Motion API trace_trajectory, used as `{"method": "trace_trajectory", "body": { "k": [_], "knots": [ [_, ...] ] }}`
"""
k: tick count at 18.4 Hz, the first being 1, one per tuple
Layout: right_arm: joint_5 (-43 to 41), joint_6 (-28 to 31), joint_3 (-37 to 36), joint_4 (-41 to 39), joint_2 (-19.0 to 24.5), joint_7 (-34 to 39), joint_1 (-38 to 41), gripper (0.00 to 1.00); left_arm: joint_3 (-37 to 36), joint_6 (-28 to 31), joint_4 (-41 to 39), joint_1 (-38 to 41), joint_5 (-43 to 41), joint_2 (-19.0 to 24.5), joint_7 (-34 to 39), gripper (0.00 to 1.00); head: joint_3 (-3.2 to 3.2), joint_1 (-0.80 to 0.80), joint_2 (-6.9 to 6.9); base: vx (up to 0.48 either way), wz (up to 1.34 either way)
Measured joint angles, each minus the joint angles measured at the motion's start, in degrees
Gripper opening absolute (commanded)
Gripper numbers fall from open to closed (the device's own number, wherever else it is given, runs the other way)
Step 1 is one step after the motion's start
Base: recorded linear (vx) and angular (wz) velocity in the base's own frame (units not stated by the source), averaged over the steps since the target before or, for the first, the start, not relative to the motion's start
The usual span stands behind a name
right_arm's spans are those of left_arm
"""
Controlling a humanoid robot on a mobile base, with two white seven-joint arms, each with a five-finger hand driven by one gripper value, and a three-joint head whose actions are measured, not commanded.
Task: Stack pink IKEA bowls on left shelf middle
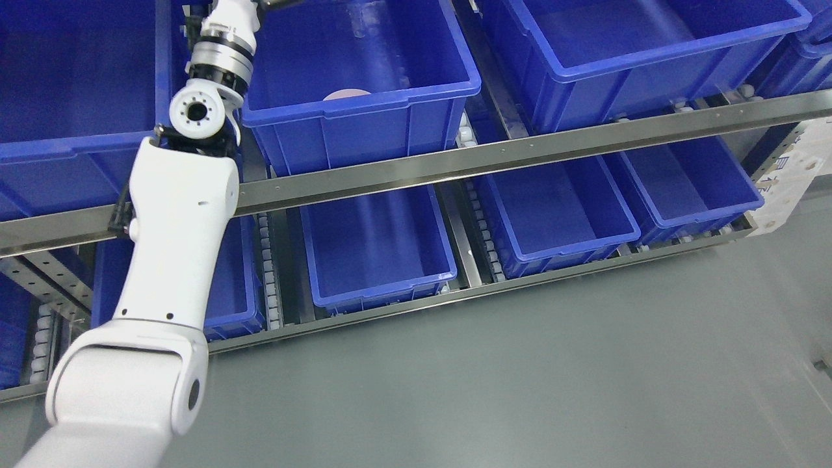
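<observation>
The white left arm (175,247) reaches up past the deep blue plastic bin (364,97) on the upper shelf; its hand leaves the frame's top edge, so the fingers' state cannot be told. A pale pink bowl's rim (346,95) peeks above the bin's front wall. Leave that bowl in place and draw the hand back out, clear of the walls.

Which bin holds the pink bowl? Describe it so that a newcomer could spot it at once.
Start at the long steel rail that crosses the shelf and look at the upper row of blue bins behind it. Beside the left arm, which reaches up there, stands the bin you want. It alone shows a pale pink bowl peeking above its front rim; the neighbouring bins show only blue.
</observation>
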Motion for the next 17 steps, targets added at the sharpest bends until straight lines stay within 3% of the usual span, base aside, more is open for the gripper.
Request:
{"method": "trace_trajectory", "body": {
  "k": [4,10,17],
  "knots": [
    [0.0,0.0,0.0,0.0,0.0,0.0,0.0,1.0,-8.5,0.3,-8.9,12.6,6.3,-0.7,7.9,0.99,0.0,0.0,0.03,0.0,0.0],
    [0.0,-0.2,0.0,0.0,0.0,0.0,0.0,1.0,-13.4,-1.5,-19.4,30.1,9.5,-1.3,6.0,0.98,0.0,0.0,0.0,-0.003,0.0],
    [0.0,-0.2,0.0,0.0,0.0,0.2,0.0,1.0,-14.7,-4.4,-27.4,38.0,10.6,-1.7,5.6,0.97,0.0,0.0,0.0,-0.003,0.0]
  ]
}}
